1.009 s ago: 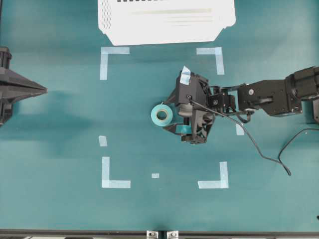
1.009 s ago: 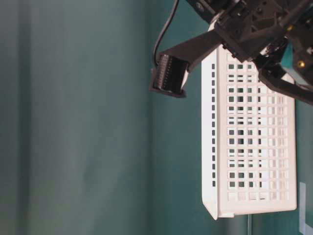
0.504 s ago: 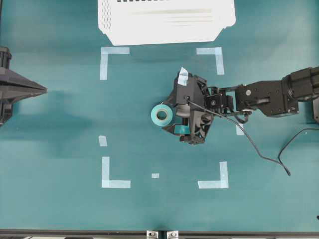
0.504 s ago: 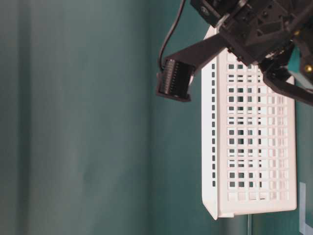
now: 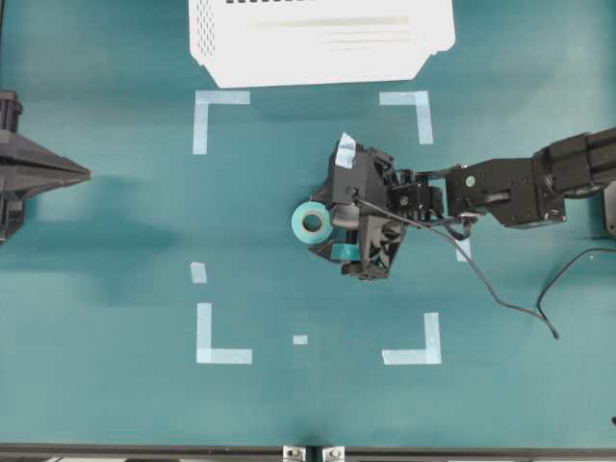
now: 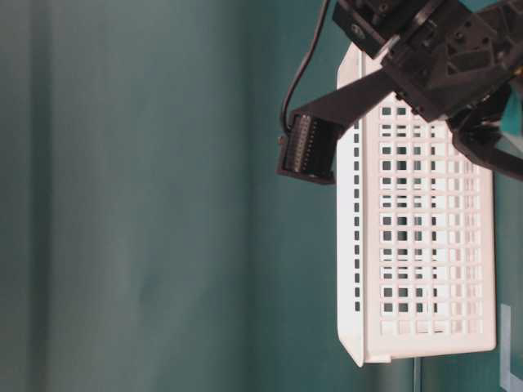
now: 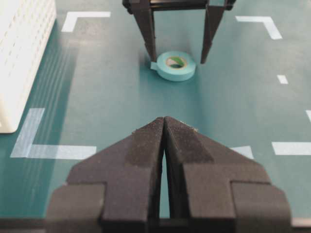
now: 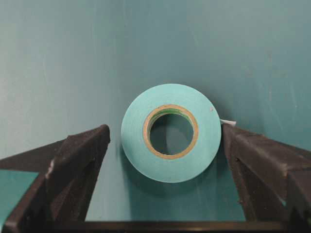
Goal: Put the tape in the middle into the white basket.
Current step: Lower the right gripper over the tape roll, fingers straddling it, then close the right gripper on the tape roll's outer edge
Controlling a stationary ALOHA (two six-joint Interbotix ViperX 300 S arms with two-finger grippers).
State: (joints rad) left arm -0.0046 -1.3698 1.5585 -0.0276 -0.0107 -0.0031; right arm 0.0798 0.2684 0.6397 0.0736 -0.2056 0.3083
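tape: the little teal roll point(image 5: 312, 221) lies flat on its side on the green table point(image 5: 115, 289), hole facing up, about dead centre of the marked square, not picked up yet

right gripper: the right gripper point(image 8: 165, 145) is spread wide and empty. From its own camera the roll sits between the two fingers point(image 8: 80, 155), a bit toward 12 o'clock from the tips, with more gap on the left finger's side than on the right one's; whether that right finger touches the loose tape tab I can't tell

axis: it's a round ring, so no long side to line up with. I'd say it only needs to push a little further over the roll and then squeeze

left gripper: the left gripper point(image 7: 165, 145) is pinched together, holding nothing, parked well away, so the right arm is clearly the nearer one

basket: the white basket point(image 5: 322, 38) is at 12 o'clock from the roll in the overhead view, past the corner marks point(image 5: 207, 111)

in the way: nothing stands between roll and basket, only flat tape strips point(image 5: 198, 272) stuck on the table
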